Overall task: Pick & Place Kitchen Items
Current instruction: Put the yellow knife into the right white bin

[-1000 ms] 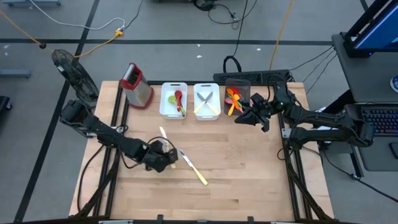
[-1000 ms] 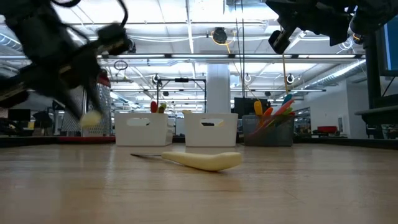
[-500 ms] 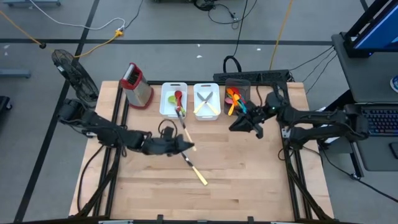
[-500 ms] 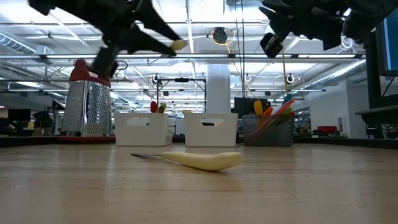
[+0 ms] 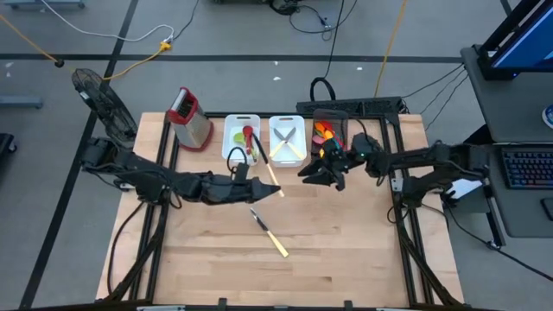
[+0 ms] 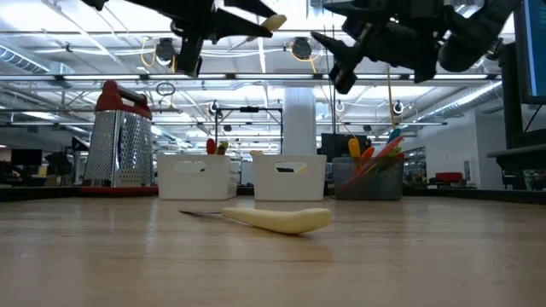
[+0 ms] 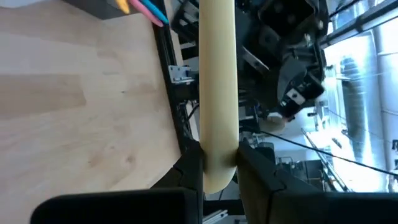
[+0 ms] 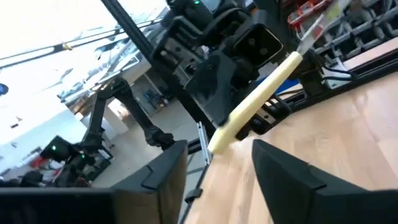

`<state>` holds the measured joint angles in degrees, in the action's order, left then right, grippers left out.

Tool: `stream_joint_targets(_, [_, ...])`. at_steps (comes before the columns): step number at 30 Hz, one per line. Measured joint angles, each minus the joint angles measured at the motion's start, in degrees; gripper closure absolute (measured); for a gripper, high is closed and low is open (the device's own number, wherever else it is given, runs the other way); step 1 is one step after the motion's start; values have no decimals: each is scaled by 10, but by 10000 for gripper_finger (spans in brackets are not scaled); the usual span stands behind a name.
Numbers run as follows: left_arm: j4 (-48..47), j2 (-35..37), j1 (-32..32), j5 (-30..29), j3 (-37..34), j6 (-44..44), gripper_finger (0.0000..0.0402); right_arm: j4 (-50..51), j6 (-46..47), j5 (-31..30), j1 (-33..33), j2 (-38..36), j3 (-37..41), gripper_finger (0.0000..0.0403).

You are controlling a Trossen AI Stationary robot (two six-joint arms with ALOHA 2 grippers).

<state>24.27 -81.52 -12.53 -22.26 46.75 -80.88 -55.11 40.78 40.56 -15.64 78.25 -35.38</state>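
Looking straight down, the left pincer [image 5: 256,188] hangs above the middle of the desk [image 5: 346,250], clamped on a yellow-handled utensil [image 5: 270,175] that slants toward the white bins [image 5: 241,156]. The right pincer [image 5: 316,172] hovers just beside it, in front of the dark bin [image 5: 329,115] of coloured spoons, fingers apart and holding nothing. A second yellow-handled piece [image 5: 270,233] lies flat on the desk, nearer the front edge. A red-topped grater [image 5: 190,118] stands at the rear left.

From desk height, both pincers sit high above the surface; the yellow handle tip [image 6: 274,22] shows beside the left one, and the loose piece [image 6: 277,220] rests in the foreground.

Through the left wrist camera, two dark fingers [image 7: 189,168] pinch the pale handle [image 7: 217,93].

Through the right wrist camera, its own fingers [image 8: 165,177] stand spread, the held handle [image 8: 255,102] lying beyond them.
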Motion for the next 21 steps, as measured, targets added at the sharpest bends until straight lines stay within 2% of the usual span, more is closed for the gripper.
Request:
stream_joint_targets(7, [-114, 0, 2, 3, 41, -5, 346, 23, 49, 14, -1, 50, -77, 178])
stream_joint_targets(12, [-133, 0, 1, 2, 46, -8, 346, 125, 61, -5, -4, 73, -122, 176])
stream_joint_targets(18, [-163, 0, 2, 3, 46, -21, 346, 143, 55, -6, 14, 89, -159, 177])
stream_joint_targets(21, [-162, 0, 2, 3, 46, -21, 346, 183, 40, -35, 21, 89, -171, 175])
